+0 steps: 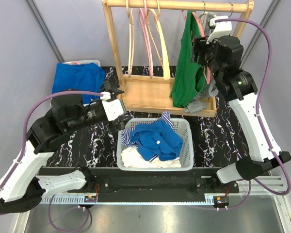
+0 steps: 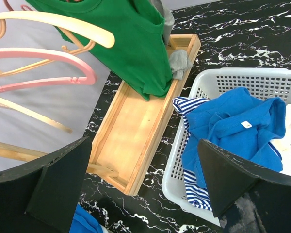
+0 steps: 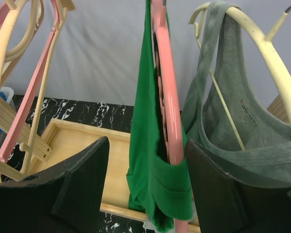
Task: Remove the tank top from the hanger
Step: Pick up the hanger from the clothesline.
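If right arm pulls now: green tank top [image 1: 186, 73] strap may stay caught on thin pink plastic hanger [image 3: 166, 97] and drag it off the wooden rail [image 1: 179, 6]
Neighbour risk: grey tank top [image 3: 233, 121] on cream hanger [image 3: 262, 48] hangs just beside, could snag
Right gripper [image 3: 146, 160]: jaws spread, straddling pink hanger and green fabric, pinching neither
Left gripper [image 2: 144, 145]: fully spread, empty, near white plastic basket [image 1: 184, 145]
Tank top location: on pink hanger, hem down by wooden tray [image 1: 145, 97]

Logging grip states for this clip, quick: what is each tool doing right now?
Left tool: open, empty.
Right tool: open, straddling the green tank top on its pink hanger, not clamped on it.
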Motion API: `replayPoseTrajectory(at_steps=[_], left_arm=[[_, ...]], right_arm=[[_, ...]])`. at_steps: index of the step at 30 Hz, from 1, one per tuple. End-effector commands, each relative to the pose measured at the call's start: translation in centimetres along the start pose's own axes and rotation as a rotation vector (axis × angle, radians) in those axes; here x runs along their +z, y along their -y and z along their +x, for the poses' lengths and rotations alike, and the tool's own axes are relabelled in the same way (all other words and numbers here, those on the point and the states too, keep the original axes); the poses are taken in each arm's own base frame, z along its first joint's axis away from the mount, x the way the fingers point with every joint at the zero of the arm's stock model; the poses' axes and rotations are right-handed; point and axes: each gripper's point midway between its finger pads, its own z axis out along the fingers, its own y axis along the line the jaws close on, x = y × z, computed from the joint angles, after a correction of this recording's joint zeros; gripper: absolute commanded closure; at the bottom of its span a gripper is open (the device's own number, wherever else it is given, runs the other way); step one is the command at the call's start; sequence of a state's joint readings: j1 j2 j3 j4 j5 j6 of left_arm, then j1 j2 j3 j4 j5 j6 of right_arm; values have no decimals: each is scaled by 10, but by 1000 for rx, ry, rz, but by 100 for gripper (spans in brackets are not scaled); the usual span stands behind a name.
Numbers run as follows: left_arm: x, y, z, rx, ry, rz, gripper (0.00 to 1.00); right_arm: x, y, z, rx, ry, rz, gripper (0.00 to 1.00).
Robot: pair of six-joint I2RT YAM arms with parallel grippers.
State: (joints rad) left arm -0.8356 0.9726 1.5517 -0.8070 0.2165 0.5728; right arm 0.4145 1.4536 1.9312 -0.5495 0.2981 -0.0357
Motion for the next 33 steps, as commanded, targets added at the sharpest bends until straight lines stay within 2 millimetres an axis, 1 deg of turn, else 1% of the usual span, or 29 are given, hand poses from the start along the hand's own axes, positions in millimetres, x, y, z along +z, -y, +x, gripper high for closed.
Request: replayPoseTrajectory(at_steps=[1,6,12,14,15,17,18,19,20,21,23,24,28,30,31,33], left_arm=[[-9,-12,-16,26,55,-52,1],[-10,-11,-12,26,49,-51,1],[-9,-10,-10,19,47,-46,1],[-9,-10,-10,19,46,-46,1],[-9,-10,-10,19,47,-48,1],[-9,-10,-9,18,44,-46,1],[-8,-8,-8,19,44,-41,1],[-8,-8,-8,17,44,-40,1],[-8,-8,-7,15,41,-39,1],[-8,-8,-8,16,45,-39,1],[-8,-7,-6,14,40,-38,1],[-8,-7,-5,14,39,-39,1],[-7,-5,-2,14,34,-34,1],[-7,-5,-3,13,37,-32,1],[-7,-5,-4,13,38,-30,1],[-8,-6,-4,14,38,-33,1]], right_arm=[[-13,3,-26,36,83,-43,26],[-11,5,-20,31,74,-39,23],[-4,9,-7,16,55,-14,22],[-4,13,-8,16,67,-5,22],[-2,16,-5,20,64,1,22],[1,18,-3,29,63,-4,23],[6,18,4,35,48,-3,24],[8,18,6,38,45,-5,26],[11,18,9,38,40,-6,30],[14,16,16,40,27,-11,32],[15,17,19,38,26,-11,35],[16,18,23,34,19,-7,39],[16,14,29,32,17,-27,43],[15,12,27,38,24,-40,50],[16,11,28,37,21,-43,60],[16,10,25,40,27,-46,72]])
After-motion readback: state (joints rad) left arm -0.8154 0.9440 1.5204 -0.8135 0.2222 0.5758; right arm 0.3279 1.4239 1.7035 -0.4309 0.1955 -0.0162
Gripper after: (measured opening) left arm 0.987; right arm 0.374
